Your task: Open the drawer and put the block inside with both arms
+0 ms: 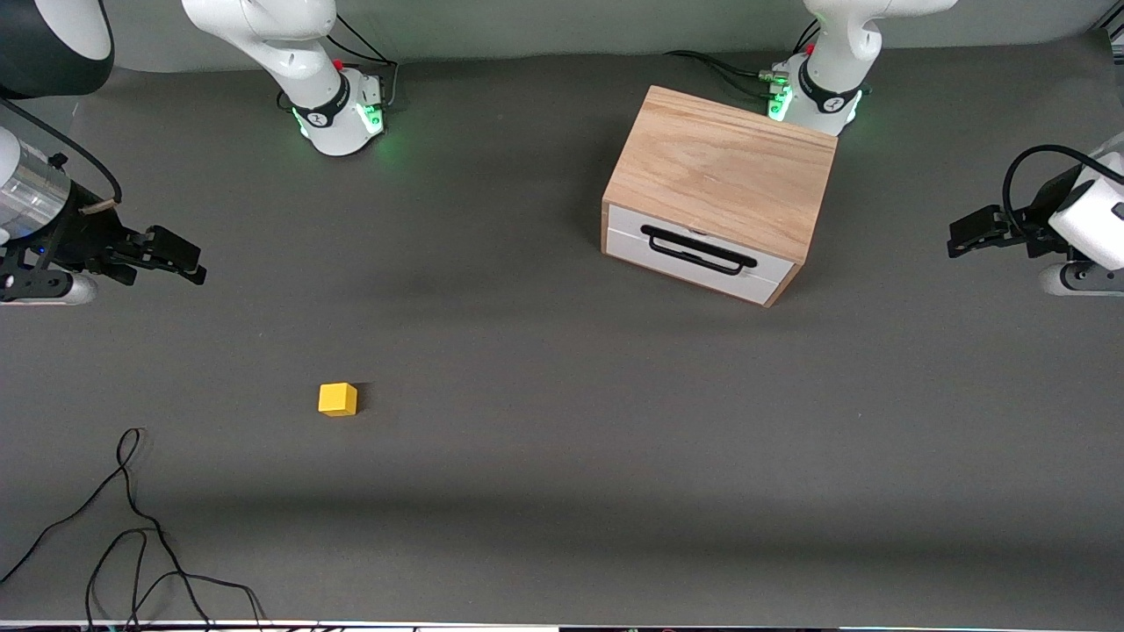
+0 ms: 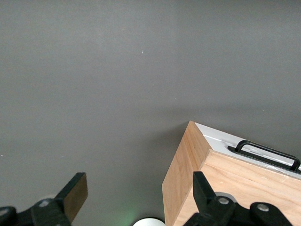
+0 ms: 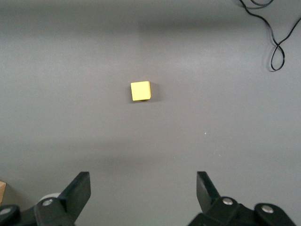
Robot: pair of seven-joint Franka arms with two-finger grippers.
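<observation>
The light oak box (image 1: 720, 171) stands near the left arm's base. Its drawer (image 1: 698, 250) is shut, with the white front and black wire handle facing the front camera. The yellow block (image 1: 337, 398) lies on the grey table toward the right arm's end, nearer the front camera than the box. My left gripper (image 1: 957, 239) is open and empty, up in the air at the left arm's end, apart from the box. The left wrist view shows it (image 2: 140, 193) with the box corner (image 2: 188, 169) and the handle (image 2: 268, 153). My right gripper (image 1: 189, 259) is open and empty, and the right wrist view shows it (image 3: 143, 188) with the block (image 3: 140, 91).
A black cable (image 1: 132, 527) lies loose on the table near the front edge at the right arm's end, and shows in the right wrist view (image 3: 277, 42). The arm bases (image 1: 338, 114) (image 1: 817, 96) stand along the table's back edge.
</observation>
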